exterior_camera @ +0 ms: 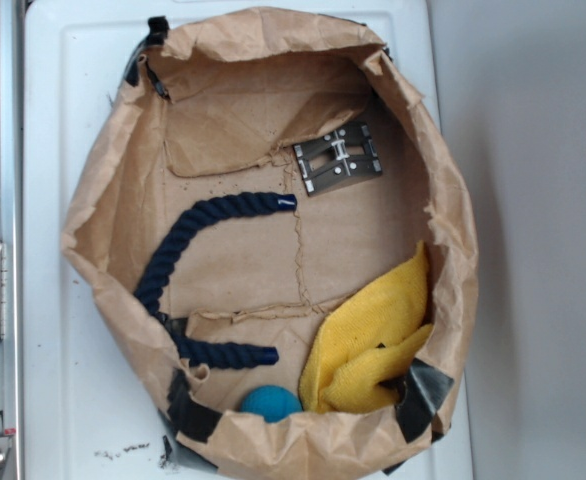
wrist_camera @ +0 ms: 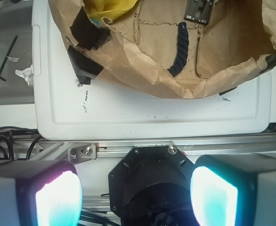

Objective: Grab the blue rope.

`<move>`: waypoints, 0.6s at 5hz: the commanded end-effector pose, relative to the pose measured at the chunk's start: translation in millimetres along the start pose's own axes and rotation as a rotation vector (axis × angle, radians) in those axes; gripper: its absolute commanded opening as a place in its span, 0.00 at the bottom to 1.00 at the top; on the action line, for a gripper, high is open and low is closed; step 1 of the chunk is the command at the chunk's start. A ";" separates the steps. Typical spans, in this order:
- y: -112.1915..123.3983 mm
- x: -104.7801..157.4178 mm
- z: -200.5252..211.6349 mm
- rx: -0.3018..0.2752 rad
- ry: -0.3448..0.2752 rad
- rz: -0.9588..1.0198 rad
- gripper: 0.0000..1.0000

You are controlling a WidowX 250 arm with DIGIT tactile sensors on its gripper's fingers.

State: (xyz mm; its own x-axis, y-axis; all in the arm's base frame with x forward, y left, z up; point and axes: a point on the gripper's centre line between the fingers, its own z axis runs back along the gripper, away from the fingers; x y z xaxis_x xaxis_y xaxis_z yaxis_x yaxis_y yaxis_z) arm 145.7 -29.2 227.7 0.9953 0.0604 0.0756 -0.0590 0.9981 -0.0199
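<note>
— What's in your way?
— One blue rope (exterior_camera: 173, 262) curves along the paper bag's (exterior_camera: 103, 210) left wall; one yellow cloth (exterior_camera: 373, 335), one teal ball (exterior_camera: 271, 402), one metal plate (exterior_camera: 338, 160).
— Claw?
— Your gripper (wrist_camera: 135, 195) hangs spread wide, outside, empty.

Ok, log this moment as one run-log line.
phase: pre-grasp | gripper: open, empty, outside bag | rope: curved on bag floor, untouched | also in bag: ball, yellow cloth, metal plate
</note>
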 end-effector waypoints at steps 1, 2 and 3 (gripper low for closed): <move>21.0 58.0 -7.0 -0.013 -0.039 -0.056 1.00; 32.2 97.9 -9.9 -0.023 -0.047 -0.087 1.00; 29.8 128.0 -12.1 -0.082 -0.088 -0.176 1.00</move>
State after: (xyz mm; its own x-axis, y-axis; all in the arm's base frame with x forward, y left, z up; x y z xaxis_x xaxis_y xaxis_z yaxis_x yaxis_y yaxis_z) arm 268.4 2.5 207.8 0.9833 -0.1330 0.1239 0.1454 0.9846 -0.0968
